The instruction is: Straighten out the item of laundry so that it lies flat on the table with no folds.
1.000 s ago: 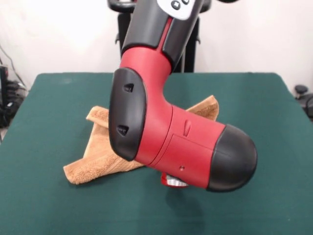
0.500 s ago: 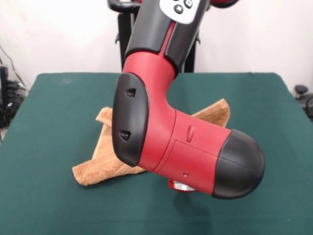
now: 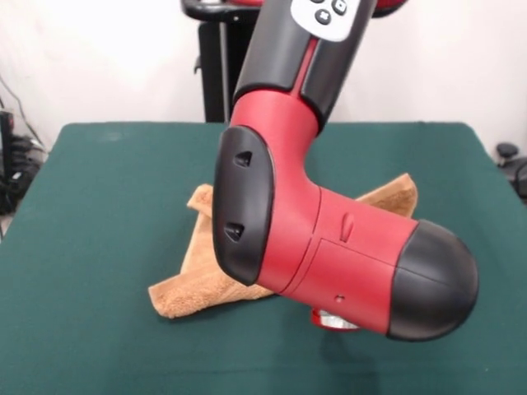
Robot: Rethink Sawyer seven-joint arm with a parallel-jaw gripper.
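Front view | towel (image 3: 193, 284) bunched on table (image 3: 90, 206) | arm (image 3: 329, 239) above, pincer shut on towel

Crumpled towel (image 3: 193, 284) behind red arm (image 3: 329, 247)

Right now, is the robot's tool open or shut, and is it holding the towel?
Tool: shut, holding the towel; below the arm a small silver-and-red part shows, close to the towel.
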